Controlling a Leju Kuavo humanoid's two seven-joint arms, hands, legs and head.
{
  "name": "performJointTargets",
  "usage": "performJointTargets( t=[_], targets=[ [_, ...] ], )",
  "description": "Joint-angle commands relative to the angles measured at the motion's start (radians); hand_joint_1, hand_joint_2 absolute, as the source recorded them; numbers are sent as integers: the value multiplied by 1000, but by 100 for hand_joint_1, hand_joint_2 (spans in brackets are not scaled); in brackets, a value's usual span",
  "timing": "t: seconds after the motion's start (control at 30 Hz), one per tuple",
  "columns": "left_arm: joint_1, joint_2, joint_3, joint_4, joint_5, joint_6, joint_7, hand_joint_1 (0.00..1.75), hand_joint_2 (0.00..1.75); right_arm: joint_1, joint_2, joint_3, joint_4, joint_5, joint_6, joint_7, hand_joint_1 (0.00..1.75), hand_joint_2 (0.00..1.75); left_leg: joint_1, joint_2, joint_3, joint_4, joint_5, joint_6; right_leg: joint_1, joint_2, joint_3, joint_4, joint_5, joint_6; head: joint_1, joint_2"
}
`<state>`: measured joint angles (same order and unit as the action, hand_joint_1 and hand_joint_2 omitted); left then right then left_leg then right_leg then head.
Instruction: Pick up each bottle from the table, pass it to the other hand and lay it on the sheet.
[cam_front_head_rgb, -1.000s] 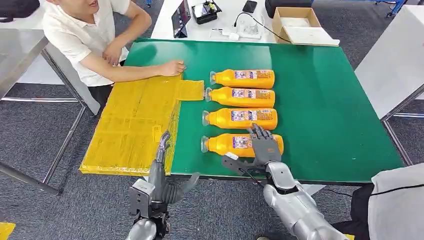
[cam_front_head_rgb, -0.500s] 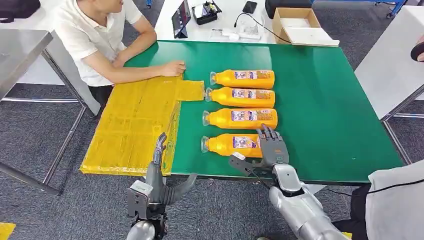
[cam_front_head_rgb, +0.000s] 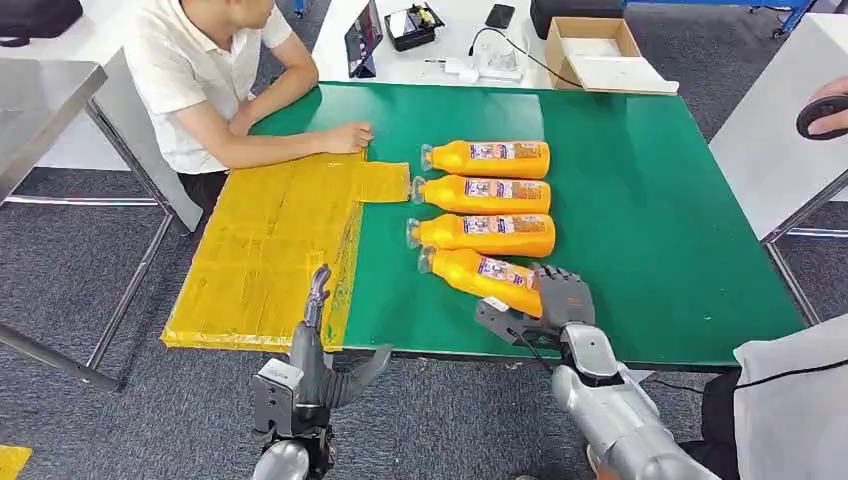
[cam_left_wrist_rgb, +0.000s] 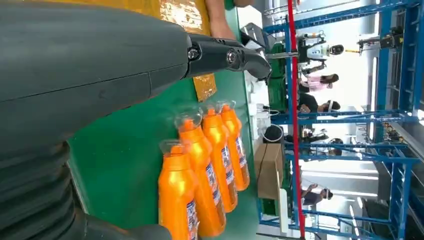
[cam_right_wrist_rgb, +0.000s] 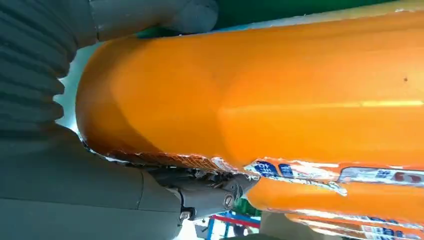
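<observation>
Bottles, four in number, orange with clear caps and printed labels, lie on their sides on the green table (cam_front_head_rgb: 650, 200). The nearest bottle (cam_front_head_rgb: 485, 277) lies askew, its cap end angled toward the next bottle's cap and its base end toward the near table edge. The right hand (cam_front_head_rgb: 555, 300) is at that base end; in the right wrist view the thumb (cam_right_wrist_rgb: 150, 17) lies on one side of the orange body and a dark finger on the other, so the hand appears to grip the bottle, though whether the bottle is lifted off the table cannot be told. The left hand (cam_front_head_rgb: 325, 350) is held off the near edge of the table, at the near corner of the yellow sheet (cam_front_head_rgb: 270, 240), holding nothing, with fingers pointing up and thumb spread wide to the side.

Second bottle (cam_front_head_rgb: 483, 235), third bottle (cam_front_head_rgb: 483, 193) and far bottle (cam_front_head_rgb: 487, 158) lie parallel, close beside one another, caps toward the sheet. The yellow sheet covers the left part of the table and overhangs its left edge.

A person in a white shirt (cam_front_head_rgb: 200, 70) sits at the far left corner, one hand resting on the far edge of the sheet. Beyond the green table, a white table carries a cardboard box (cam_front_head_rgb: 595, 45) and small electronic items.
</observation>
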<state>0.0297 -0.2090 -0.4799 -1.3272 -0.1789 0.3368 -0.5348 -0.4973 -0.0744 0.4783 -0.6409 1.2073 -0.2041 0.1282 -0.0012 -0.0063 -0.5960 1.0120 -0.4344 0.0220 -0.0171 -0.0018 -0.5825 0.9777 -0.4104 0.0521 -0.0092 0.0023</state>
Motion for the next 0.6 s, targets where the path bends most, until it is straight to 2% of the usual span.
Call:
performJointTargets(
  t=[0.03, 0.23, 0.27, 0.33, 0.4, 0.47, 0.6],
  targets=[
    [-21, 26, 13, 37, 44, 1, -16, 0, 175, 45, -16, -127, 181, -96, -99, -110, 175, 175, 2, -4, 3, -2, 0, -1, 2, -4, 5, -3, 0, -2, 0, 0],
    [-23, 34, 14, 20, 56, 7, -29, 0, 175, 61, 1, -173, 190, -155, -96, -216, 175, 175, 2, -4, 5, -2, 0, -1, 2, -4, 7, -4, -1, -2, 0, 0],
    [-22, 33, 17, 14, 65, 13, -40, 0, 175, 79, 18, -228, 160, -266, -39, -348, 175, 175, 1, -4, 5, -2, -1, 0, 2, -3, 7, -4, -1, -2, 0, 0],
    [-22, 31, 16, 11, 82, 14, -56, 0, 175, 111, 34, -261, 111, -386, 41, -502, 175, 175, 2, -4, 6, -2, -1, 0, 2, -4, 8, -4, 0, -2, 0, 0],
    [-16, 24, 21, 10, 127, 2, -55, 0, 175, 170, 46, -255, 13, -485, 111, -596, 175, 175, 2, -3, 5, -1, -1, 0, 2, -2, 8, -4, 0, -2, 0, 0],
    [-12, 24, 16, 4, 144, -4, -52, 0, 175, 209, 44, -221, -59, -509, 118, -604, 175, 175, 2, -1, 7, -2, -2, 0, 2, -2, 10, -5, -1, -2, 1, 0],
    [-11, 25, 14, 2, 145, -4, -52, 0, 175, 212, 39, -214, -74, -515, 122, -594, 175, 175, 2, 3, 10, -1, -5, -1, 2, 1, 10, -3, -1, -2, 0, 0]
  ],
)
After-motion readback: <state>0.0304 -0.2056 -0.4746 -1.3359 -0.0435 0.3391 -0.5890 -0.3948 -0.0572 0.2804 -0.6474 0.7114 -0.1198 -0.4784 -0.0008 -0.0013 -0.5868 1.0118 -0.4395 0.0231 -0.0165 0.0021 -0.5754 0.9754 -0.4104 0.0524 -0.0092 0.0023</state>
